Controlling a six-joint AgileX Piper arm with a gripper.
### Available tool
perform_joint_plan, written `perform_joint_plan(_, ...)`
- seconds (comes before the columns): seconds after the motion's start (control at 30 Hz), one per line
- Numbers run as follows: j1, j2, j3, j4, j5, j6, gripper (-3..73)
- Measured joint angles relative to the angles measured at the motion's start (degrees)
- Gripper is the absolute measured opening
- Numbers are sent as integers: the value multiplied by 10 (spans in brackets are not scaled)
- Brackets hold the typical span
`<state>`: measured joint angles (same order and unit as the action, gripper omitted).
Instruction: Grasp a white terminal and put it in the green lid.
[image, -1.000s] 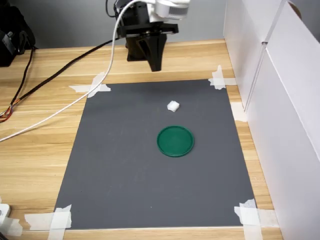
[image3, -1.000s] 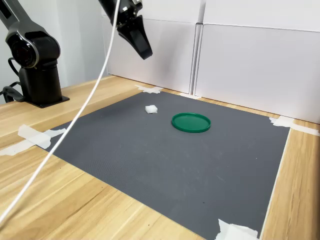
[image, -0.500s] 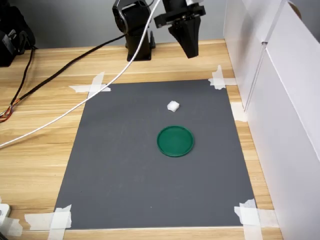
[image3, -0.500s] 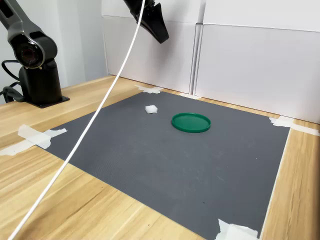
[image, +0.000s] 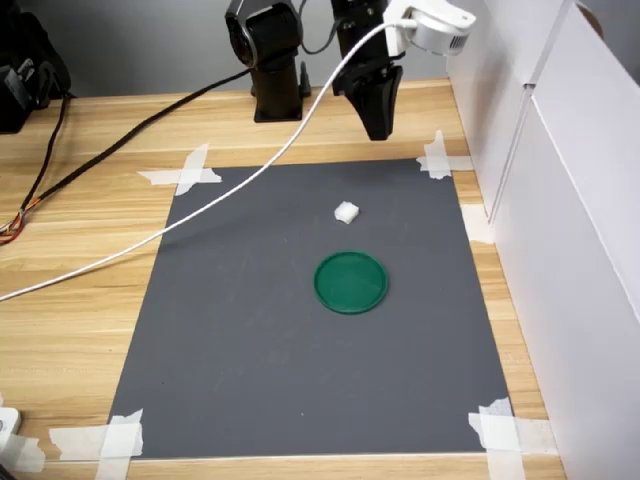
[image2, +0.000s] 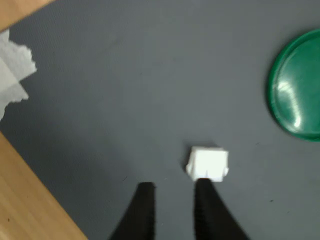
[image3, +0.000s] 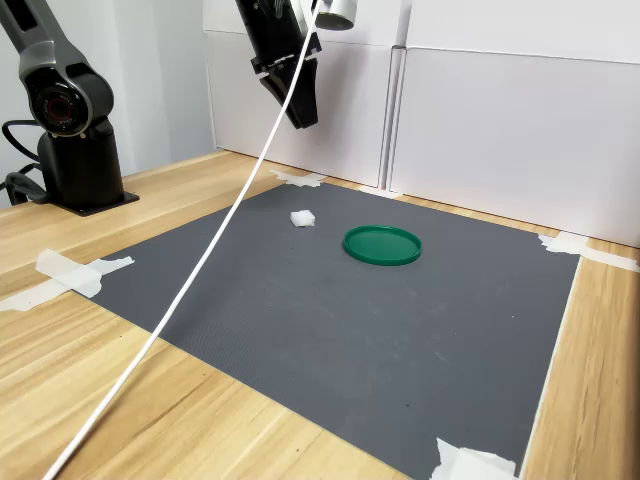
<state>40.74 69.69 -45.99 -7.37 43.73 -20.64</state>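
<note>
The white terminal (image: 346, 212) is lying on the mat near the green lid (image: 351, 282); the gripper (image: 378, 128), empty and narrowly parted, is hovering above, needing to descend and widen.

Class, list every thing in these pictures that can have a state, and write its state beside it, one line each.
Gripper: in the air above the mat, empty, jaws a narrow gap apart.
White terminal: lying loose on the grey mat, apart from the lid.
Green lid: flat on the mat, rim up, nothing in it.
White cable: hanging slack from the arm.
</note>
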Motion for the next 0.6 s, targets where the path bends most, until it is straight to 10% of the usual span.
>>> perform_joint_plan(0.3, 0, 22, -2, -25, 20, 12, 639)
perform_joint_plan(0.6, -75, 22, -28, -27, 49, -12, 678)
